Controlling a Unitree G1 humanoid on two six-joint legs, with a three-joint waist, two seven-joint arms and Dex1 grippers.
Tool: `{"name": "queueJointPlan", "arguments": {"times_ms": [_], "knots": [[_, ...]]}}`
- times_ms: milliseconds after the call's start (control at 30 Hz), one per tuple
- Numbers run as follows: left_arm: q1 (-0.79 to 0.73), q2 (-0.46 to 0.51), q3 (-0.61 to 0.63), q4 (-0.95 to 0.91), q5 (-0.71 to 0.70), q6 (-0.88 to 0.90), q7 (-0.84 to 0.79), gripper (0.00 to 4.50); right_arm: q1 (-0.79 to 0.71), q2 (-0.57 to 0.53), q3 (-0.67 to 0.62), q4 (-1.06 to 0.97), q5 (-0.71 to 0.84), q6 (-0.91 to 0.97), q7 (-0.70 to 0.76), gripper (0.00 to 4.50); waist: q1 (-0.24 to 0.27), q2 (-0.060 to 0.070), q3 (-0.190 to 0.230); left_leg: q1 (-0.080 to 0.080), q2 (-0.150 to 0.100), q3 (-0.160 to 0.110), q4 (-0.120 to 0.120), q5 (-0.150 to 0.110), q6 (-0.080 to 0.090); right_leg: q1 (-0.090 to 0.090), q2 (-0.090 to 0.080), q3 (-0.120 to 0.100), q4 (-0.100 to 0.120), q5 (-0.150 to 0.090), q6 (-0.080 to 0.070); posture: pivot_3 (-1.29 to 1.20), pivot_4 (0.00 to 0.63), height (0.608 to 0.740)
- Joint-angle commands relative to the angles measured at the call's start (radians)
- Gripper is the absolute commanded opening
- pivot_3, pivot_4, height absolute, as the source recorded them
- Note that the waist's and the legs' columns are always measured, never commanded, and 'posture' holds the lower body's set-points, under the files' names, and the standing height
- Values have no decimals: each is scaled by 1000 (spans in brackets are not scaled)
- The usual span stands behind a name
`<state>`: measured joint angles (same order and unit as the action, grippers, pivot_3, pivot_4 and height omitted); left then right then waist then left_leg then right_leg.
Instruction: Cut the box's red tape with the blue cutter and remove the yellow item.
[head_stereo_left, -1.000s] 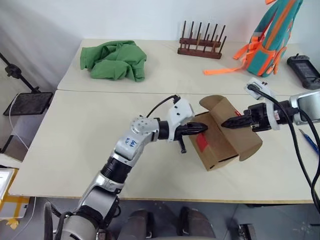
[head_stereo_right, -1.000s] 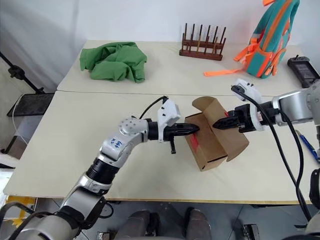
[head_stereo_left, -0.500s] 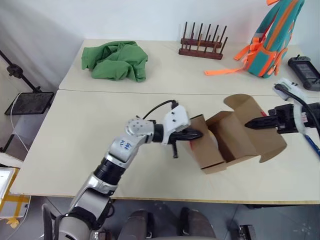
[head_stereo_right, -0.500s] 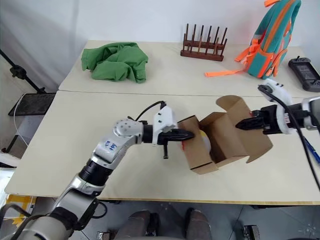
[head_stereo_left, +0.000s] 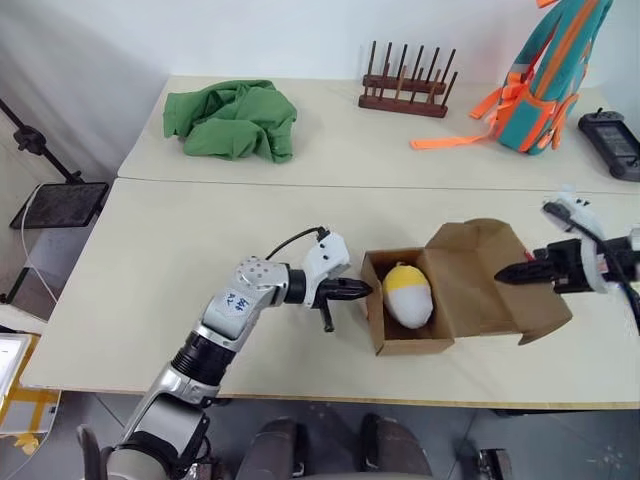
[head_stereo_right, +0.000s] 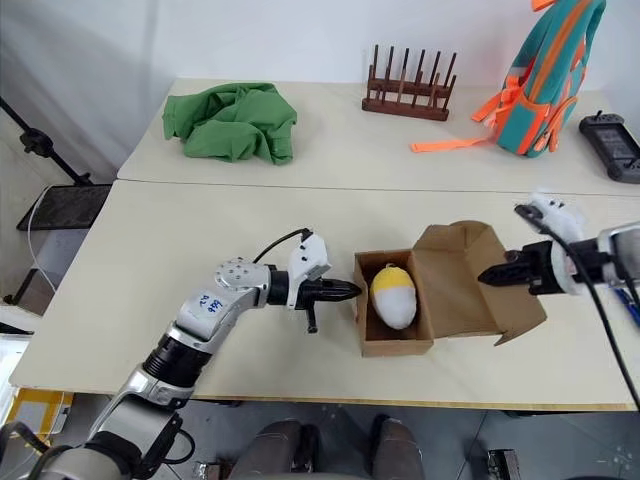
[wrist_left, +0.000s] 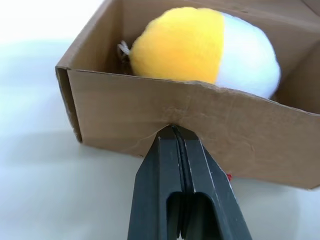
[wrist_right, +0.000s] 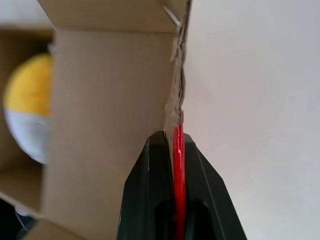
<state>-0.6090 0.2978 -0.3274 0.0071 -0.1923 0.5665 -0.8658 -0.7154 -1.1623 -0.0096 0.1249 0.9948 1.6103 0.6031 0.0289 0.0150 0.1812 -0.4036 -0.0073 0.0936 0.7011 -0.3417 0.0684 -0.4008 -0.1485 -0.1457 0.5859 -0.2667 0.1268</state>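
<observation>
The box stands on the table with its top open. Inside it lies the yellow item, yellow on one half and white on the other, also seen over the wall in the left wrist view. My left gripper is shut, with its tips against the outside of the box's left wall. Out to the right, my right gripper is shut on the edge of the opened lid flap, with the red tape between its fingers. The blue cutter lies at the table's right edge, mostly hidden.
A green cloth lies at the back left. At the back stands a wooden peg rack. A teal and orange backpack and a black gadget sit at the back right. A seam crosses the table behind the box.
The box has come down from a tilted pose to rest on the table. My right gripper pulled the flap out to the right, baring the yellow item. Both hands sank.
</observation>
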Motion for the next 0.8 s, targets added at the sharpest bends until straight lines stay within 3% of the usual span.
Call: {"name": "queueJointPlan", "arguments": {"times_ms": [33,100,167,267,500,567,633,667,800], "knots": [[10,5,12,-46,-10,7,6,0,39,31,-96,-76,11,4,-11,31,1,0,0,0,0,0,0,0,0,0,0,0,0,0,0,0,150,740],[9,13,16,-46,-19,24,0,0,88,58,-157,-126,-23,-46,-36,446,2,0,0,0,0,0,0,1,0,0,0,0,1,0,0,0,150,740],[7,14,34,-39,-16,24,19,372,138,61,-209,-174,-17,-57,-15,896,3,0,0,0,0,0,1,1,0,0,0,0,1,0,0,0,150,740],[7,26,79,-33,-37,22,19,1190,217,68,-322,-235,-15,-100,4,1969,2,0,0,0,0,0,1,1,0,0,0,0,1,0,0,0,150,740],[60,149,217,-65,-128,86,-28,3343,718,76,-672,-417,-268,-814,492,4442,12,0,0,2,-1,2,-1,1,0,0,1,1,2,0,1,0,150,740],[82,183,249,-70,-151,89,-47,4001,827,70,-721,-403,-332,-943,605,4500,13,-1,0,6,-1,3,-1,1,0,3,1,3,2,0,2,0,150,740],[156,236,346,-19,-179,-9,-96,4474,828,61,-810,-279,-303,-894,598,4500,12,-3,2,10,-1,4,-2,1,0,7,2,6,1,0,3,0,150,740],[184,254,384,14,-187,-69,-120,4474,804,73,-835,-235,-296,-906,576,4500,6,-3,2,14,-1,5,-3,0,0,9,2,8,1,0,3,0,150,740],[318,348,528,77,-235,-184,-206,4474,886,106,-866,-304,-333,-1122,767,4500,-14,-3,2,17,2,8,-4,-2,-4,8,0,12,1,-1,0,0,150,740]]}}
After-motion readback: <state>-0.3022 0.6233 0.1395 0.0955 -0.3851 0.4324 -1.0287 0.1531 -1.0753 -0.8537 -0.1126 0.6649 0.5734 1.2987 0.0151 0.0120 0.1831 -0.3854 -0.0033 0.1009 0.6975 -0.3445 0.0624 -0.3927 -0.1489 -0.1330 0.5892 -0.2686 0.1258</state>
